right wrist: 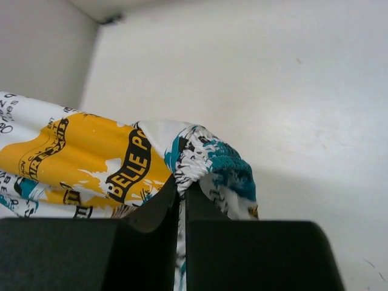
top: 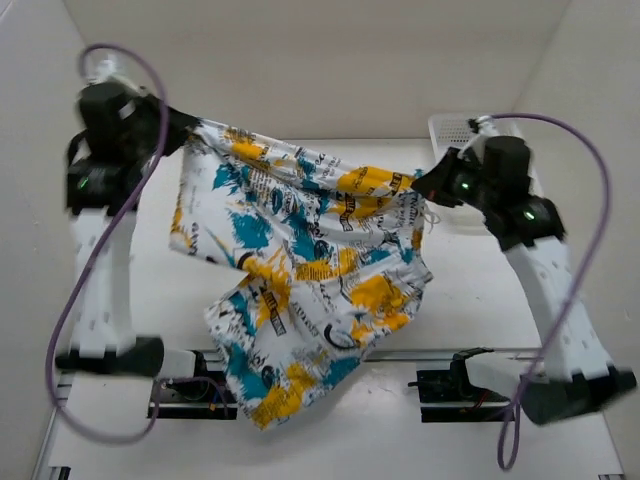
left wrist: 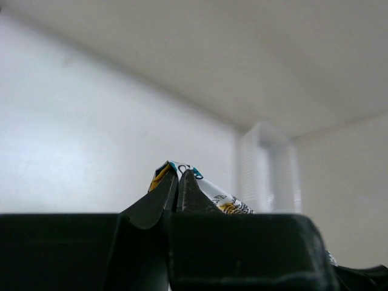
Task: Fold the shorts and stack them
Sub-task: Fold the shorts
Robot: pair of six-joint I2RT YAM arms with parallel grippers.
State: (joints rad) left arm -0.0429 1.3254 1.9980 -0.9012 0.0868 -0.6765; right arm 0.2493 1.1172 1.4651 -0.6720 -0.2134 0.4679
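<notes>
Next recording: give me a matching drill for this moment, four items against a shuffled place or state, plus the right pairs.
Column one:
1. left gripper
2. right gripper
3. shorts
4. basket

Column two:
A. white mesh, far right of the overhead view, partly hidden
B. shut on a corner of fabric at the upper left of the overhead view
C. held up and spread between the two grippers, lower part hanging loose
D. shut on a gathered, teal-patched edge of fabric

Pairs: 1-B, 2-D, 3-C, 4-A
</notes>
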